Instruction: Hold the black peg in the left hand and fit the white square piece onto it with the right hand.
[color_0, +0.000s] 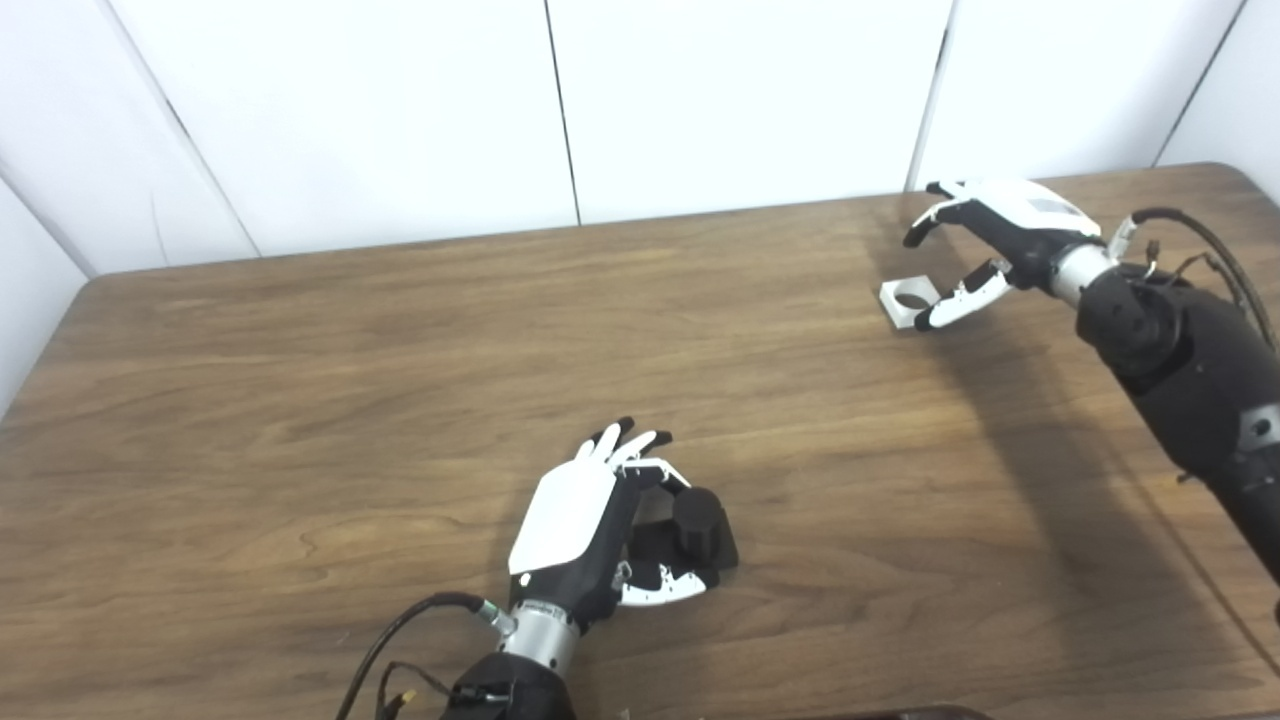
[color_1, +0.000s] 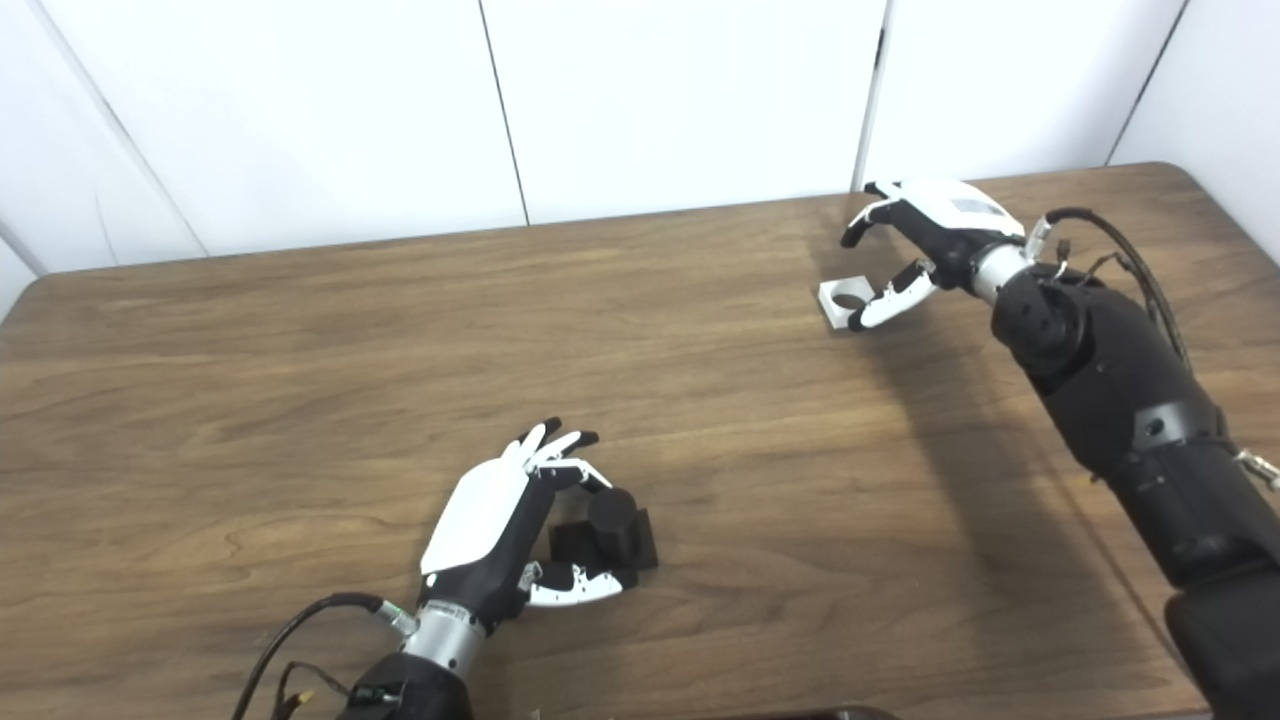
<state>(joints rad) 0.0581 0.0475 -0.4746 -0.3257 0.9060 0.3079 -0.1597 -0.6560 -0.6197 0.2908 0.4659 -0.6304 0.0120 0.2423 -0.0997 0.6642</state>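
Take the black peg (color_0: 697, 523) as your landmark; it stands upright on its square black base on the wooden surface (color_0: 300, 400), near the front edge. Your left robot hand (color_0: 600, 520) is cupped round it, fingers curled past its far side and thumb along the near side of the base; whether they press it or only bracket it, you cannot tell. The white square piece (color_0: 912, 301) lies flat well beyond the peg and to its right, round hole facing up. Your right robot hand (color_0: 985, 245) is nearer that piece, spread open and empty; its thumb overlaps the piece's right edge, so contact there is unclear.
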